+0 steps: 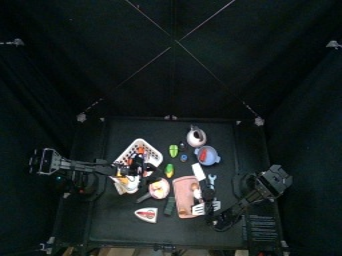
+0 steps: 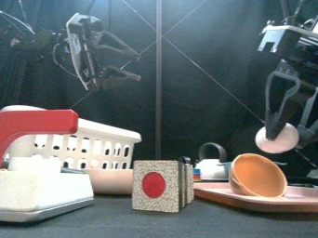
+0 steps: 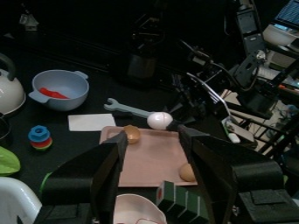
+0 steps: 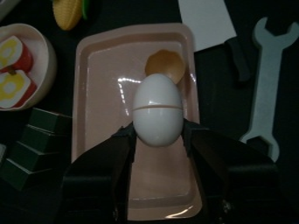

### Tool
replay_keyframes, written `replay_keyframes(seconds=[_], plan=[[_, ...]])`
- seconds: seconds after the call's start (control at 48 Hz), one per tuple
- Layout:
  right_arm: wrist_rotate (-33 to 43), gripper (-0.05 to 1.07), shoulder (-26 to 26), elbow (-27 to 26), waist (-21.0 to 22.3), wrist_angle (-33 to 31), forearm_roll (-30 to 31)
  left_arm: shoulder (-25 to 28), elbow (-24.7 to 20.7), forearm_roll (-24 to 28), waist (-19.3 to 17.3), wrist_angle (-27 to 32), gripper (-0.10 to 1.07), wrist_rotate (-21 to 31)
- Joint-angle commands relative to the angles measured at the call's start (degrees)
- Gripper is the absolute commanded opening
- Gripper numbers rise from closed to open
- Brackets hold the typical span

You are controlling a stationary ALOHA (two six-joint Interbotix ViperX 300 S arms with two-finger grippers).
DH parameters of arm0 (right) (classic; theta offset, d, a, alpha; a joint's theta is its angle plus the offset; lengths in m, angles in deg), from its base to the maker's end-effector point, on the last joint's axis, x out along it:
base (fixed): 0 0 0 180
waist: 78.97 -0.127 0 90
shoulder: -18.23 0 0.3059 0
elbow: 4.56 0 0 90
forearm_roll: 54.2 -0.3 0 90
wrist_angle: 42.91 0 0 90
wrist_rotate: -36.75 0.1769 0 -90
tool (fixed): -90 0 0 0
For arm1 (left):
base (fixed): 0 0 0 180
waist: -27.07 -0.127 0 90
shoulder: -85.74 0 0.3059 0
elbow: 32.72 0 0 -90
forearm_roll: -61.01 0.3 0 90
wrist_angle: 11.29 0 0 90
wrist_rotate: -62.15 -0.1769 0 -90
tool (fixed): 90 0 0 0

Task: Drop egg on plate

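Over on the left, the left gripper (image 2: 125, 72) hangs high above the white basket (image 2: 74, 149), well clear of the table, and its jaws stand apart with nothing between them; from its own camera the two black jaws frame an empty gap. Moving across, the small card box with the red dot (image 2: 162, 184) stands in front, and past it the pink plate (image 4: 100, 114), a long rectangular tray, lies on the right half of the table with a tan bowl (image 2: 258, 174) on it. The right gripper (image 4: 158, 131) has its jaws clamped on the white egg (image 4: 158, 107), which is off the table, held in the air above the plate. Looking down from the right wrist, the egg's long axis runs along the plate's length and sits over the middle of it, with a brown item (image 4: 165, 62) further along the plate. The plate lies straight below the egg, so I'd judge the drop needs only a release, perhaps after lowering; the right arm is plainly the nearer one. A grey wrench (image 4: 271, 79) lies beside the plate, outside its rim.
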Motion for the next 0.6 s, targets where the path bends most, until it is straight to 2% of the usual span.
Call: replay_keyframes(seconds=[0.0, 0.292, 0.583], plan=[[0.6, 0.71, -0.3, -0.6, 0.3, 1.8, -0.4, -0.3, -0.5, -0.1, 0.0, -0.5, 0.87, 0.0], [0.5, 0.74, 2.2, -0.5, 1.8, 3.7, -1.2, -0.2, -0.4, -0.1, 0.0, -0.5, 0.87, 0.0], [0.4, 0.88, 2.5, -0.4, 2.2, 4.3, -1.5, -0.2, -0.4, -0.1, 0.0, -0.5, 0.87, 0.0]])
